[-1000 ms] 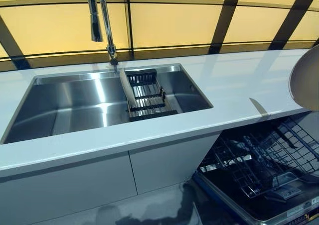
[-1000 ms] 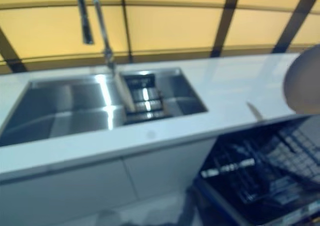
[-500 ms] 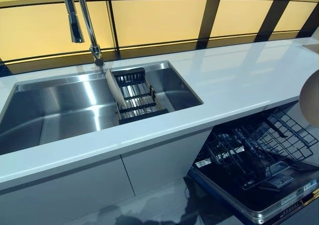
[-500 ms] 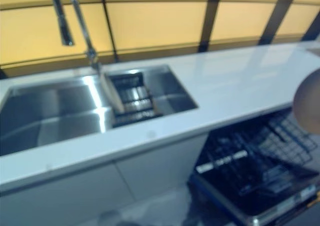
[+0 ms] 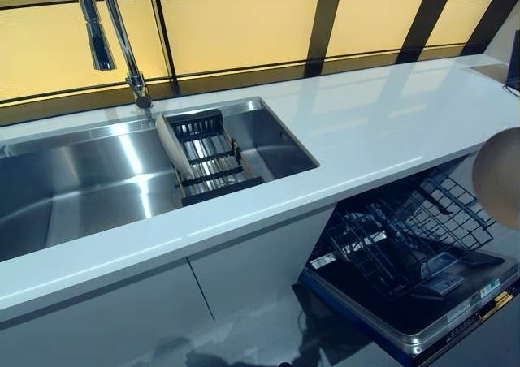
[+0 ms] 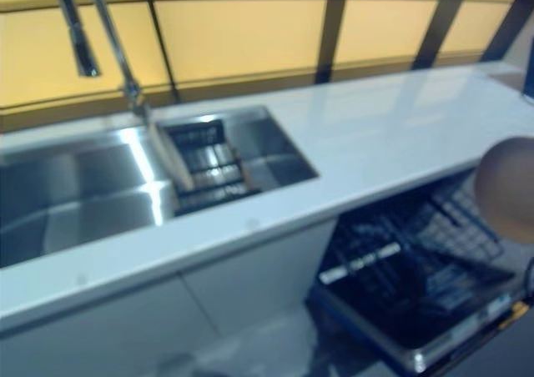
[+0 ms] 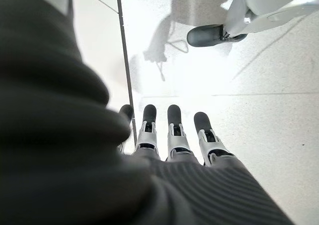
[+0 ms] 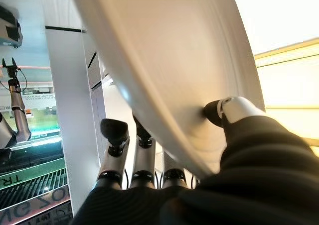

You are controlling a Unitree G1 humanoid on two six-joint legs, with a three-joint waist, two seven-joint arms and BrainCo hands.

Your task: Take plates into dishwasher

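A pale round plate (image 5: 497,176) hangs at the right edge of the eye views, above the open dishwasher's pulled-out lower rack (image 5: 406,241). In the right wrist view my right hand (image 8: 238,110) pinches this plate (image 8: 174,60), thumb on one face and fingers (image 8: 114,135) behind the other. A second white plate (image 5: 171,144) leans upright at the left end of the black dish rack (image 5: 207,152) in the sink. My left hand (image 7: 172,135) shows only in its own wrist view, fingers straight, holding nothing, pointing down at the floor.
The steel sink (image 5: 73,188) with a tall faucet (image 5: 114,34) is set in a white counter (image 5: 366,123). The dishwasher door (image 5: 422,322) lies open below the counter's right part. White cabinet fronts (image 5: 122,310) run under the sink.
The camera has swung to the right, so the sink sits further left in the picture. The held plate has come down from counter height to lower, over the dishwasher rack.
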